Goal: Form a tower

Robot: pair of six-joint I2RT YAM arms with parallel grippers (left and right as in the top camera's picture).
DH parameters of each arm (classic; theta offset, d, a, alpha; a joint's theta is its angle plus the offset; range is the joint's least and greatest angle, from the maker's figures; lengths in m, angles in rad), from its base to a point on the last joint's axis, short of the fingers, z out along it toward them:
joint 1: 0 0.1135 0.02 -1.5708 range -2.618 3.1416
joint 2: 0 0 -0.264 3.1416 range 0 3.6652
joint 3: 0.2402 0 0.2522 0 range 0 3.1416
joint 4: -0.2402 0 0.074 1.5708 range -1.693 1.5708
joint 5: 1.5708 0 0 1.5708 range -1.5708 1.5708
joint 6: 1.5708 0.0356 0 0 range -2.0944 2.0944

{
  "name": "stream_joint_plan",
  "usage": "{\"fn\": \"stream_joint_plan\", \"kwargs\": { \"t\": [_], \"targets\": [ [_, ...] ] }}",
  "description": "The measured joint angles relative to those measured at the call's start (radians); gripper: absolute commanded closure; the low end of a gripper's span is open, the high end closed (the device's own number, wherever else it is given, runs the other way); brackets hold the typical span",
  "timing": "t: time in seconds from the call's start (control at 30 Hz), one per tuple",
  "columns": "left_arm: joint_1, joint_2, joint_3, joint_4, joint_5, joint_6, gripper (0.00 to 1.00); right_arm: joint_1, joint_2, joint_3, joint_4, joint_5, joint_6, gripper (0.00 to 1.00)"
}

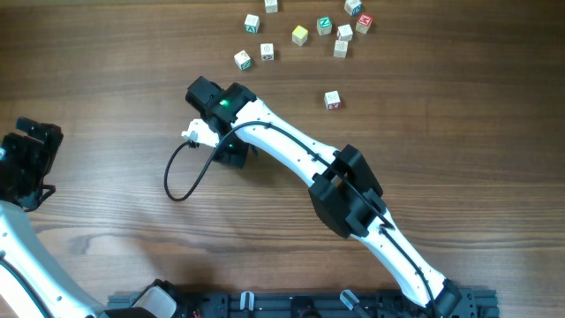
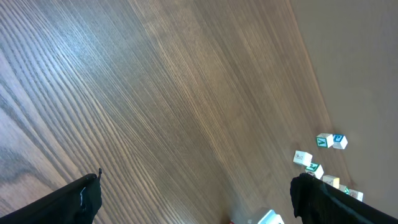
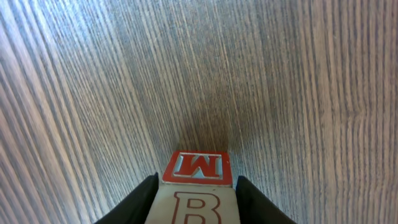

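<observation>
The right arm [image 1: 282, 150] is glossy white tubular links joined by blocky black housings, a thin black cable [image 1: 169, 179] looping out just beside a green light [image 1: 226, 106] on its wrist. The right gripper [image 3: 196, 178] has matte black fingers. Well apart from that light, the left arm [image 1: 22, 247] is white too.

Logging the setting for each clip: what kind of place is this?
Likely a robot lab bench: a left arm and right arm work over a wood-grain table, with small letter cubes scattered on it.
</observation>
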Motion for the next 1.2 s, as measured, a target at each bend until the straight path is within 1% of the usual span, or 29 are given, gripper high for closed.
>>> {"fn": "stream_joint_plan", "kwargs": {
  "t": [0.03, 0.13, 0.23, 0.27, 0.47, 0.63, 0.73, 0.83, 0.87, 0.93, 1.0, 1.1, 1.17, 1.2],
  "targets": [
    [0.000, 0.000, 0.000, 0.000, 0.000, 0.000, 0.00, 0.000, 0.000, 0.000, 0.000, 0.001, 0.000, 0.41],
    [0.000, 0.000, 0.000, 0.000, 0.000, 0.000, 0.00, 0.000, 0.000, 0.000, 0.000, 0.004, 0.000, 0.30],
    [0.000, 0.000, 0.000, 0.000, 0.000, 0.000, 0.00, 0.000, 0.000, 0.000, 0.000, 0.007, 0.000, 0.04],
    [0.000, 0.000, 0.000, 0.000, 0.000, 0.000, 0.00, 0.000, 0.000, 0.000, 0.000, 0.007, 0.003, 0.00],
    [0.000, 0.000, 0.000, 0.000, 0.000, 0.000, 0.00, 0.000, 0.000, 0.000, -0.004, 0.008, 0.011, 0.00],
    [0.000, 0.000, 0.000, 0.000, 0.000, 0.000, 0.00, 0.000, -0.021, 0.001, -0.008, 0.006, 0.079, 0.00],
    [0.000, 0.000, 0.000, 0.000, 0.000, 0.000, 0.00, 0.000, -0.156, 0.000, 0.023, -0.011, 0.132, 0.00],
    [0.000, 0.000, 0.000, 0.000, 0.000, 0.000, 0.00, -0.008, -0.411, 0.004, -0.003, 0.001, 0.183, 0.00],
    [0.000, 0.000, 0.000, 0.000, 0.000, 0.000, 0.00, -0.022, -0.494, 0.012, -0.022, 0.033, 0.223, 0.00],
    [0.000, 0.000, 0.000, 0.000, 0.000, 0.000, 0.00, -0.063, -0.595, 0.019, -0.072, 0.099, 0.314, 0.00],
    [0.000, 0.000, 0.000, 0.000, 0.000, 0.000, 0.00, -0.179, -0.702, 0.020, -0.147, 0.166, 0.478, 0.00],
    [0.000, 0.000, 0.000, 0.000, 0.000, 0.000, 0.00, -0.370, -0.752, 0.021, -0.259, 0.163, 0.706, 0.00],
    [0.000, 0.000, 0.000, 0.000, 0.000, 0.000, 0.00, -0.452, -0.753, 0.016, -0.279, 0.103, 0.803, 0.00],
    [0.000, 0.000, 0.000, 0.000, 0.000, 0.000, 0.00, -0.466, -0.753, 0.007, -0.284, 0.055, 0.840, 0.00]
  ]
}}
